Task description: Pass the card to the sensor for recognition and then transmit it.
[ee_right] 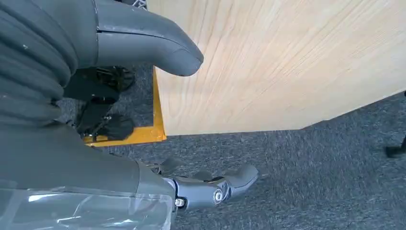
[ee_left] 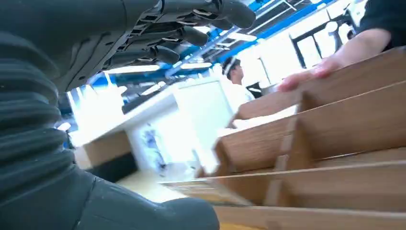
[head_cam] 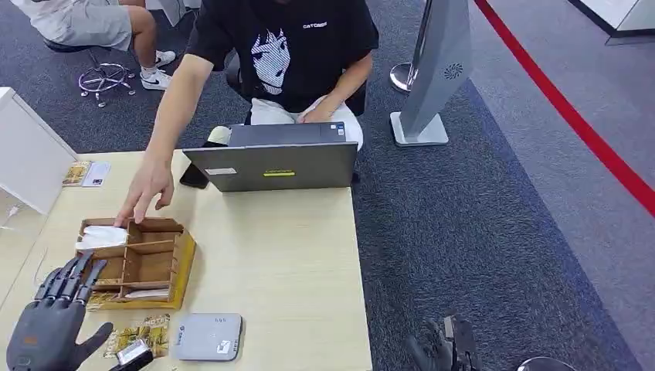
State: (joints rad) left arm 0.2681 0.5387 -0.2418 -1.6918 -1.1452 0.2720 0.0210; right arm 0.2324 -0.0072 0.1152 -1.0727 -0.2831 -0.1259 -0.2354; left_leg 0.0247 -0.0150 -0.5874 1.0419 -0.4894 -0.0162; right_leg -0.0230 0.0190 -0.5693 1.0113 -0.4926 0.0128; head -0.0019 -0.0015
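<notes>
Grey carpet surrounds one light wooden table (head_cam: 293, 255), where one person (head_cam: 286, 54) sits behind one grey laptop (head_cam: 274, 162). One wooden organizer (head_cam: 143, 263) with several compartments stands near the left hand (head_cam: 50, 325), whose fingers are spread and hold nothing. The person's hand (head_cam: 147, 185) touches a white card (head_cam: 102, 236) in the far compartment (a plain white rectangle). One grey sensor box (head_cam: 208, 336) lies near the table's front edge. Right hand (head_cam: 444, 348) hangs beside the table, fingers open, empty.
</notes>
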